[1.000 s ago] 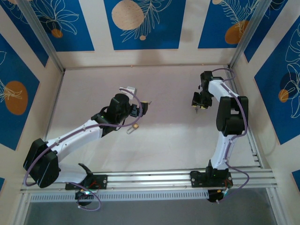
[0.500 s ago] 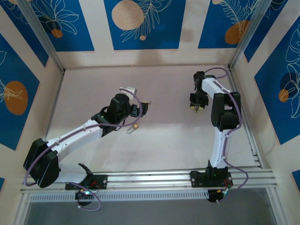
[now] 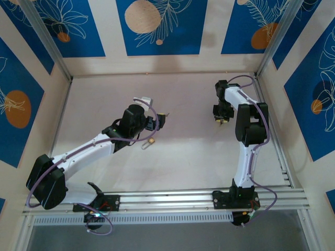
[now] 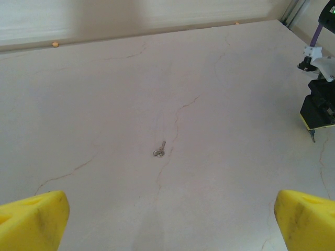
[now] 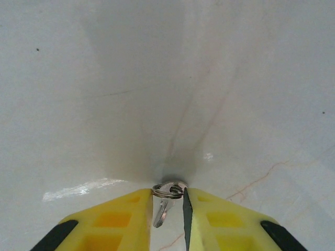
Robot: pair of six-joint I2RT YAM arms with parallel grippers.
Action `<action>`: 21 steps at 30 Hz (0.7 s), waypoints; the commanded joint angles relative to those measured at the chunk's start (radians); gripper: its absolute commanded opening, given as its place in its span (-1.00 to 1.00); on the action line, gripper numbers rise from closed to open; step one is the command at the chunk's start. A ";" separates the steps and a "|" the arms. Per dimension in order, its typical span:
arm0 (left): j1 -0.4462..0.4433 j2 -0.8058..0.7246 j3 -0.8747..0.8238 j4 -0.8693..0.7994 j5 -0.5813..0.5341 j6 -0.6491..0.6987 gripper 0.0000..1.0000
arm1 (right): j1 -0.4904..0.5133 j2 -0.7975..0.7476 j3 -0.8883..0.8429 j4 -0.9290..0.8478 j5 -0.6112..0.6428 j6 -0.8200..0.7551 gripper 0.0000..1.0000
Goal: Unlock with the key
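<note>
In the right wrist view a small silvery key [image 5: 164,208] on a split ring stands between my yellow fingertips [image 5: 133,209], ring down at the table and blade pointing back toward the wrist. My right gripper [image 5: 167,196] is still part open around it, and both fingers touch the ring. From above, that gripper [image 3: 220,118] points down at the table at the far right. A small brass padlock [image 3: 151,141] lies beside my left arm. My left gripper [image 3: 163,119] is open, a little beyond the padlock, with its fingertips wide apart over bare table [image 4: 170,212].
A second tiny silvery key-like piece on a ring [image 4: 159,151] lies on the table ahead of the left gripper. The right gripper's black and yellow body [image 4: 317,111] stands at the right. Walls [image 3: 157,63] and metal posts enclose the table.
The right arm's elbow has swung inward and its gripper has shifted slightly left. Its fingers have narrowed onto the key. The left arm has not moved.
</note>
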 commanded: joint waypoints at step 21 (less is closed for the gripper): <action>0.005 0.002 0.036 -0.007 0.023 -0.014 1.00 | -0.058 -0.069 -0.022 0.018 -0.144 0.006 -0.49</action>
